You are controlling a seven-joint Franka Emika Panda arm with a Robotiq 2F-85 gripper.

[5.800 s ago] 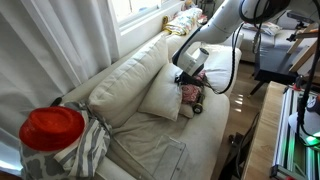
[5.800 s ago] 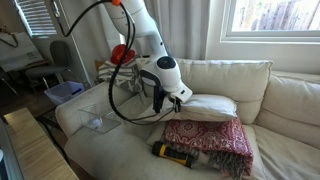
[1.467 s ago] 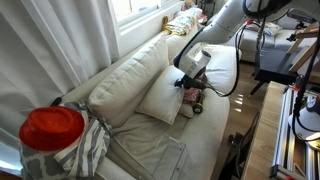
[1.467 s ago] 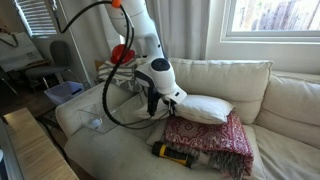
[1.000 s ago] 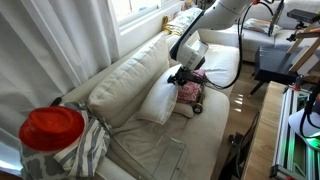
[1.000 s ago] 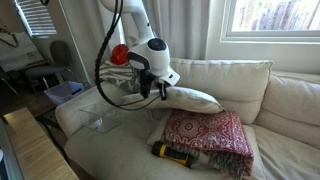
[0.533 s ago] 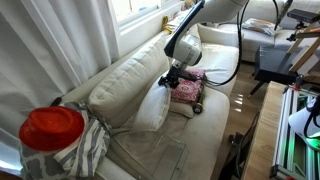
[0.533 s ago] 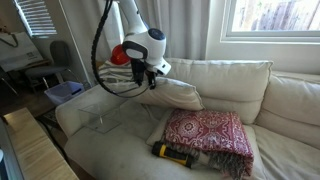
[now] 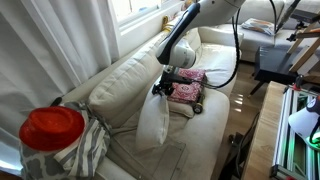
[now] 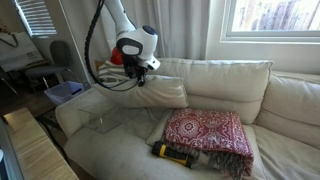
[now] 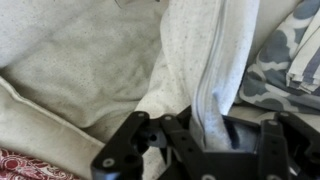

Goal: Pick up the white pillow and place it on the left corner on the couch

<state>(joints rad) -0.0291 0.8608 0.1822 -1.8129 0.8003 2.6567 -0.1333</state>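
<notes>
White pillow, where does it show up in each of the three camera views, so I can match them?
In an exterior view: the white pillow hangs mid-frame, below the gripper.
In an exterior view: it sits upper centre-left, under the gripper.
Wrist view: it fills the top centre, running down into the gripper.
Shared landmark: the red patterned blanket.

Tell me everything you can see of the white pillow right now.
The white pillow is plain off-white soft fabric, with a seamed edge showing in the wrist view. The gripper is shut on one edge, so it hangs lifted and limp above the couch seat, beside the red patterned blanket. Its lower end looks close to the cushions; whether it touches them is unclear.
</notes>
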